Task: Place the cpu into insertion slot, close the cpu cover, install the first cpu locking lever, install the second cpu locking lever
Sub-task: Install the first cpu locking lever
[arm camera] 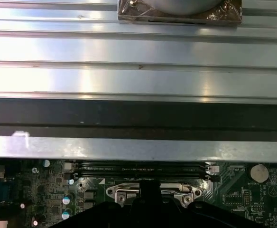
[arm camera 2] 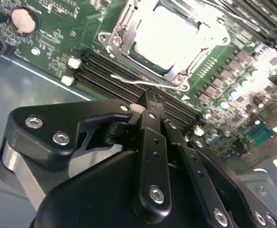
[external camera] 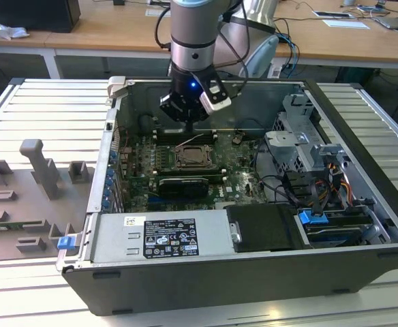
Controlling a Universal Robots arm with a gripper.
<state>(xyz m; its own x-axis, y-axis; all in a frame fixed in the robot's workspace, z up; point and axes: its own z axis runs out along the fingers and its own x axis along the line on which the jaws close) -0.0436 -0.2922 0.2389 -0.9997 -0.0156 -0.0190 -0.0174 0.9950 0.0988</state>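
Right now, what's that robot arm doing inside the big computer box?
The robot arm is reaching down into an open computer case lying on its side. Its pincer hovers just above the green motherboard, right beside the insertion slot. The cpu already sits in the slot with the silvery cpu cover down around it. A thin wire locking lever sticks out beside the socket, just in front of the pincer's tip.
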